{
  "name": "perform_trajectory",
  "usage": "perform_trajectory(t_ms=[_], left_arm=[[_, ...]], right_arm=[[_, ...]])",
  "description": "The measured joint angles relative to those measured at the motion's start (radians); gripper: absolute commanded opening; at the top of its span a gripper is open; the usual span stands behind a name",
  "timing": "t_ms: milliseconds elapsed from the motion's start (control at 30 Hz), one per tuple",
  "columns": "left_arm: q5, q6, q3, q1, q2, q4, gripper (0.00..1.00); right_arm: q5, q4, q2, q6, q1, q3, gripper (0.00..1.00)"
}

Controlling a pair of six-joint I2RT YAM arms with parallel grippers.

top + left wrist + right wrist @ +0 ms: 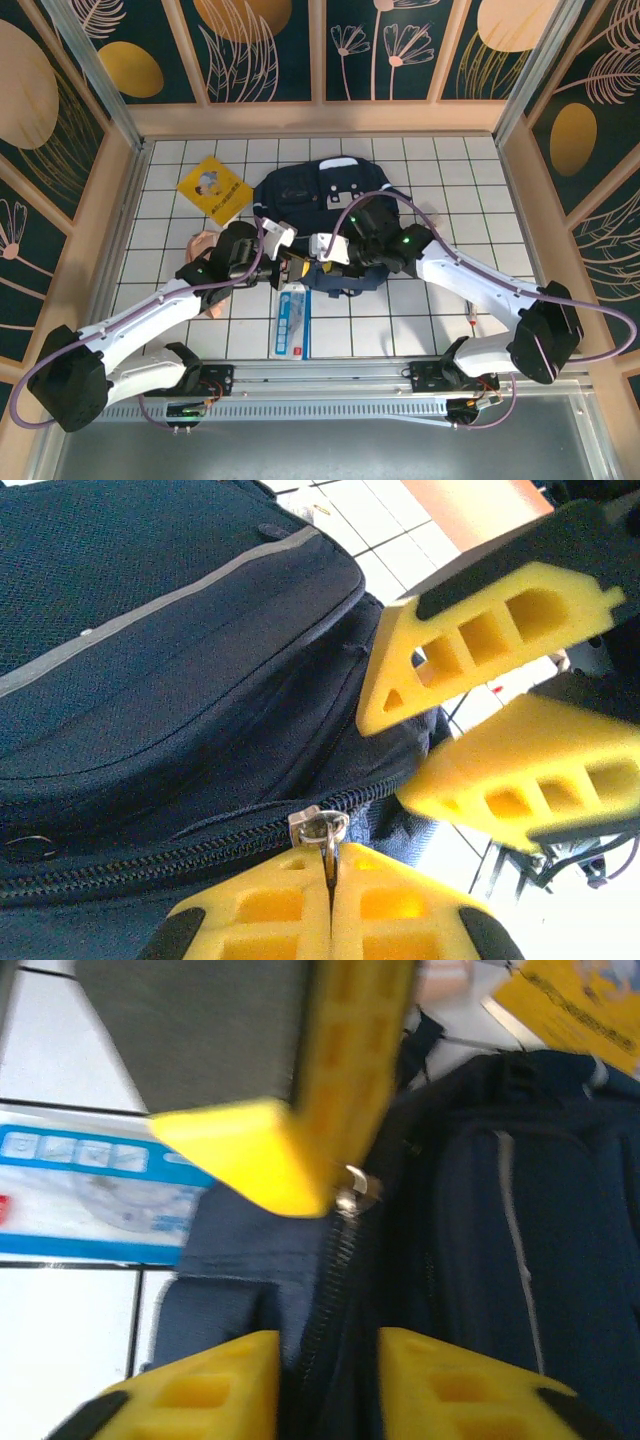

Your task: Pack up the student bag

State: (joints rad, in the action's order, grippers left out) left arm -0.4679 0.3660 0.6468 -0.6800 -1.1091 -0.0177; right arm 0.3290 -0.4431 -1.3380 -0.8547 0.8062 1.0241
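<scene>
Presently the student bag (320, 190) lies flat at the middle of the desk (450, 180), its top toward the far edge and its near end under both wrists.

Left gripper (330, 865): fingers pressed together, pinching the metal zipper pull (322, 830) at the bag's near side. The zipper chain runs off to the left of the pull and looks closed along that stretch.

Right gripper (328, 1350): jaws apart, astride the zipper line, with dark fabric between them. It cannot be told whether they bear on that fabric or merely straddle it.

Other items: a yellow book (213, 188) sits near the far left corner, just beside the bag. A blue-and-white packet (293, 322) lies toward the near edge, close to the bag's near end.

Handling assessment:
- The bag is soft woven fabric with no visible stiffening. Expect it to fold, sag and drag along the desk when pulled.
- It appears flat and mostly empty, so probably light. It is therefore likely to slide with the zipper instead of resisting it.
- The pull tab is small, smooth metal. A pinch on it could slip if the pull goes off the line of the chain.
- The best hold points are judged to be the tab for travel and a fold of fabric just beside the chain for counter-tension.
- The mouth will not stay open unaided and will need holding while items go in.
</scene>
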Motion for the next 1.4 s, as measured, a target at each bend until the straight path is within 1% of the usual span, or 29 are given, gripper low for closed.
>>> perform_trajectory(t_ms=[67, 100, 233, 367, 433, 567, 700, 833, 900, 1000, 1067, 1233, 1400], left_arm=[[0.001, -0.005, -0.001, 0.000, 0.000, 0.000, 0.00], [0.001, -0.007, -0.002, 0.000, 0.001, 0.000, 0.00], [0.014, -0.019, -0.003, 0.000, 0.008, -0.003, 0.00], [0.095, -0.060, -0.003, -0.003, 0.028, -0.019, 0.00], [0.131, -0.094, -0.003, 0.001, 0.037, -0.024, 0.00], [0.186, -0.151, -0.011, 0.032, 0.054, -0.021, 0.00], [0.228, -0.173, -0.039, 0.087, 0.043, -0.010, 0.00], [0.298, -0.182, -0.043, 0.115, -0.004, -0.008, 0.00], [0.320, -0.179, -0.043, 0.158, -0.035, -0.007, 0.00], [0.316, -0.170, -0.043, 0.240, -0.086, 0.015, 0.00], [0.312, -0.166, -0.041, 0.275, -0.122, 0.029, 0.00], [0.294, -0.159, -0.007, 0.335, -0.240, 0.044, 0.00], [0.243, -0.164, 0.078, 0.351, -0.383, 0.047, 0.00]], right_arm=[[-0.011, 0.004, -0.001, 0.016, 0.000, 0.000, 0.01], [-0.015, 0.006, -0.001, 0.027, 0.000, 0.000, 0.00], [-0.014, 0.008, 0.000, 0.030, 0.000, 0.000, 0.00], [-0.020, 0.010, 0.009, 0.021, 0.000, 0.002, 0.00], [-0.045, 0.019, 0.027, 0.008, 0.000, 0.002, 0.00], [-0.112, 0.043, 0.080, -0.032, -0.008, -0.012, 0.00], [-0.154, 0.063, 0.130, -0.070, -0.016, -0.052, 0.00], [-0.172, 0.074, 0.158, -0.107, -0.016, -0.084, 0.00], [-0.182, 0.090, 0.177, -0.126, -0.015, -0.102, 0.00], [-0.209, 0.137, 0.216, -0.163, -0.015, -0.126, 0.00], [-0.229, 0.174, 0.243, -0.188, -0.015, -0.139, 0.00], [-0.248, 0.215, 0.277, -0.225, -0.015, -0.141, 0.00], [-0.251, 0.219, 0.277, -0.240, -0.014, -0.141, 0.00]])
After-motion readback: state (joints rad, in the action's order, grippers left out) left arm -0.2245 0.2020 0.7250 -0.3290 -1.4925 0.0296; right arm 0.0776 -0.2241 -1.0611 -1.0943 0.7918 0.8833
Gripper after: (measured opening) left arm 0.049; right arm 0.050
